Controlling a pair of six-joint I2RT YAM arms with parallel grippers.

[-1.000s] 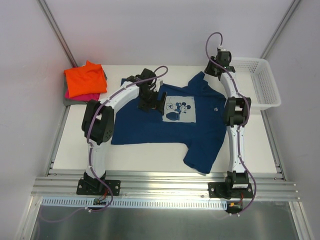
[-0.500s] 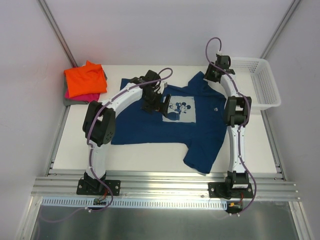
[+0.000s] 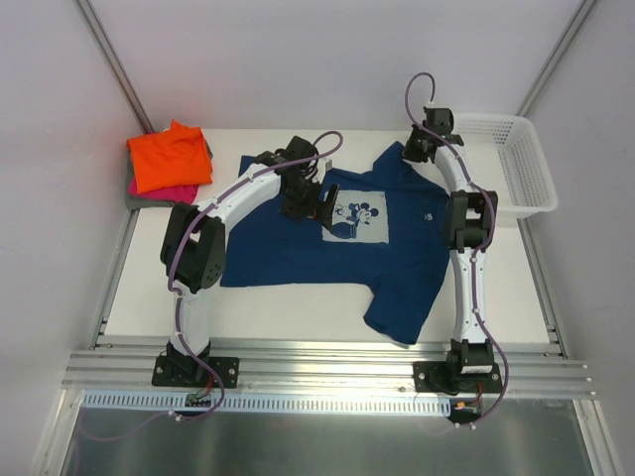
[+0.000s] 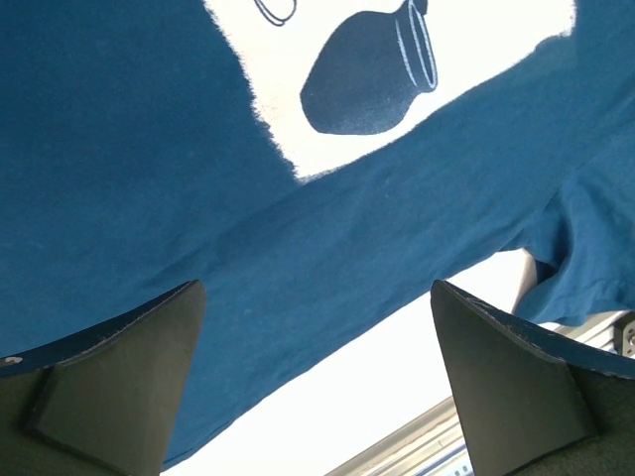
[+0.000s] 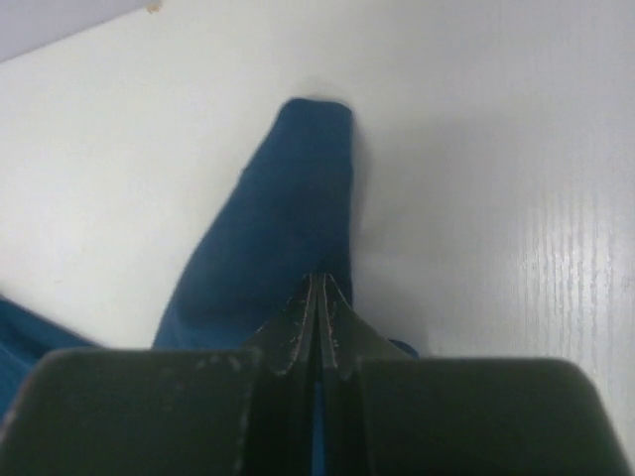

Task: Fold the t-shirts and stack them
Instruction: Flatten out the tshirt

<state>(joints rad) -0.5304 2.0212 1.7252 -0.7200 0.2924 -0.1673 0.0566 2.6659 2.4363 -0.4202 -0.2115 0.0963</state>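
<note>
A navy blue t-shirt (image 3: 288, 248) lies spread flat on the white table, its pale cartoon-mouse print (image 3: 355, 215) facing up. My left gripper (image 3: 319, 208) hovers open just above the shirt at the print's left edge. In the left wrist view its fingers (image 4: 129, 382) stand wide apart over the navy cloth (image 4: 149, 149) and the print (image 4: 476, 59). My right gripper (image 3: 410, 149) is at the far sleeve, shut just above the navy sleeve (image 5: 288, 218). Blue cloth shows beneath its jaws (image 5: 319, 283). Folded orange (image 3: 171, 159), pink (image 3: 159, 188) and grey (image 3: 132, 198) t-shirts sit stacked at the far left.
A white lattice basket (image 3: 516, 164) stands at the table's far right, close to the right arm. Aluminium rails (image 3: 327, 362) run along the near edge. Grey walls close in both sides.
My right gripper has closed just above the far sleeve after standing partly open. The left gripper has shifted slightly right toward the print and stays open.
</note>
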